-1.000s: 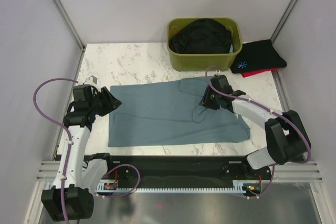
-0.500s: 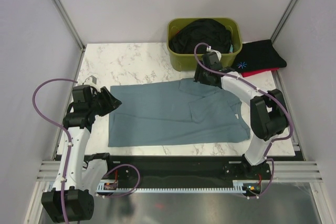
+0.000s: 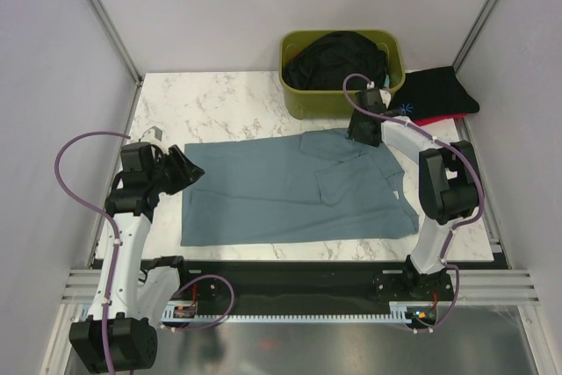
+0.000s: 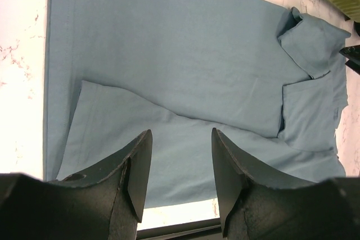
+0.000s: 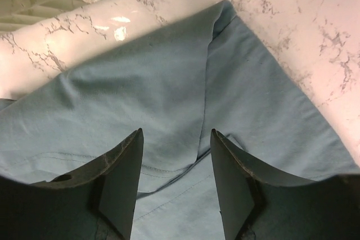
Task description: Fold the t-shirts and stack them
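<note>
Teal-blue t-shirt [image 3: 281, 195] lies spread on the marble table [image 3: 219, 103], partly folded.
The left gripper [image 3: 193, 173] hovers at its left edge and the right gripper [image 3: 360, 135] over its far right corner beside the olive bin [image 3: 299, 96]; both claws gape wide, holding nothing.

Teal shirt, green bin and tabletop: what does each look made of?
Teal shirt: soft matte knit, likely cotton; it lies limp with creases and stitched hems. Green bin: rigid moulded plastic, slight sheen on smooth walls. Tabletop: glossy white with grey veins, marble or a marble-look laminate; can't tell which.
</note>
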Controlling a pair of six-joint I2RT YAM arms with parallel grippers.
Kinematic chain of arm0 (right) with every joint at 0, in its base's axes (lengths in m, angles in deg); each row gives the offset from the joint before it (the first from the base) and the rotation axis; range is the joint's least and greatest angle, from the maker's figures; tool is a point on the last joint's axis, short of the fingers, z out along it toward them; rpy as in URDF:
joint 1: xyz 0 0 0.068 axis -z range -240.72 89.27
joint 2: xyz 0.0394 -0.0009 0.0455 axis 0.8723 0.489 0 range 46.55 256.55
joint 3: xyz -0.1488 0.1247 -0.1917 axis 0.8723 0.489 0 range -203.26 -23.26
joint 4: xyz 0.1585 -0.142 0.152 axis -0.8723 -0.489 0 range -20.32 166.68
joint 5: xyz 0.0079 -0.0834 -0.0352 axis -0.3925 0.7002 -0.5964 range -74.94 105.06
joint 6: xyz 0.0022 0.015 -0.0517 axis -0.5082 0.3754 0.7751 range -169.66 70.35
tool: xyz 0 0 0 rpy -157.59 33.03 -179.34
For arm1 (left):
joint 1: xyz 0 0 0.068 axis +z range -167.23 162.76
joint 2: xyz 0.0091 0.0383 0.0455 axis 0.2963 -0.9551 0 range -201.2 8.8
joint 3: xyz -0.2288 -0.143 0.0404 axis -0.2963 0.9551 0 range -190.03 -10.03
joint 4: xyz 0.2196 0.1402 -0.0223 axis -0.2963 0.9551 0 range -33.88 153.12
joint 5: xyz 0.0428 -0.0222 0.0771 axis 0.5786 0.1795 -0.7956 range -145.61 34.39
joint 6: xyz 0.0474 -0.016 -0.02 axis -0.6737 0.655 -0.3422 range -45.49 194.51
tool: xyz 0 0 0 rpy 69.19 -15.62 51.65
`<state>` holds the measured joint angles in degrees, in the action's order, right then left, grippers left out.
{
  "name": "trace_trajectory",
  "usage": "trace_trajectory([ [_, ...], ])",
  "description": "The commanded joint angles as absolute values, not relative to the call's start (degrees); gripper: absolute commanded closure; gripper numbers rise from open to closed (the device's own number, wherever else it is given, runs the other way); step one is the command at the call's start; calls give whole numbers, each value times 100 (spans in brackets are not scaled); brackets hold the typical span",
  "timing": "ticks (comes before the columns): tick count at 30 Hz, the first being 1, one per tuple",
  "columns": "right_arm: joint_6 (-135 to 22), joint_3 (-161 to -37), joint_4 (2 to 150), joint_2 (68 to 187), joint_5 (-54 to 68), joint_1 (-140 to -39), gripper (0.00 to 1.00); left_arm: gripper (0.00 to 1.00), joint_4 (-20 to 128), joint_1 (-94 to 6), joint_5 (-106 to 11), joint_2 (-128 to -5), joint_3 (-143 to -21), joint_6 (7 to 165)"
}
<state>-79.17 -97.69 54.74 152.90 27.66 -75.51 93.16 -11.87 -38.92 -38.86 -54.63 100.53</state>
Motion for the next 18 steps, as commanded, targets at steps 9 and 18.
trace_trajectory([
  [9, -8129, -9340, 5707, 15308, 2737, -7584, 43, 47, 9066, -1179, -3724, -3822, -5424, 9815],
  [18, -8095, -9199, 6024, 15422, 2429, -7584, 49, 47, 9066, -1179, -3715, -3822, -5415, 9815],
])
